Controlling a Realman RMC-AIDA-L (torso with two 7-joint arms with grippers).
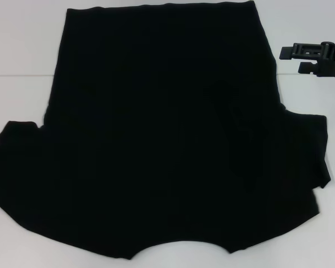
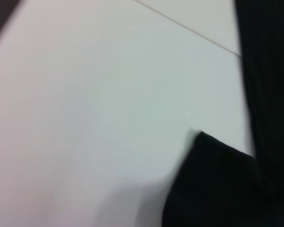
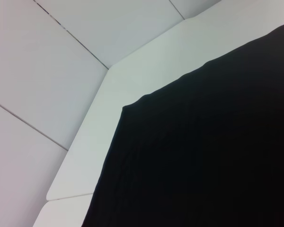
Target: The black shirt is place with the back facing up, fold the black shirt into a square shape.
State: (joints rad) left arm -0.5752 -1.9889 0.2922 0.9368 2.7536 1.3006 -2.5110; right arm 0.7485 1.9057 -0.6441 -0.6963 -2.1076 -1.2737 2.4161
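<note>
The black shirt [image 1: 162,139] lies spread flat on the white surface [image 1: 22,39], filling most of the head view. Its hem sits at the far edge, its left sleeve spreads to the side nearer the robot, and its neckline curves at the near edge — so its long axis runs away from the robot. The right sleeve is already folded in, and no lettering is visible.

The right tool [image 1: 308,58] hovers just off the shirt's far right side, jaws apart and holding nothing; the cloth lies to its left and nearer. The left tool already has hold of the left sleeve. The left tool is out of sight — its camera only shows the left sleeve [image 2: 217,184] being lifted off the surface. Nothing else stands in the way.
</note>
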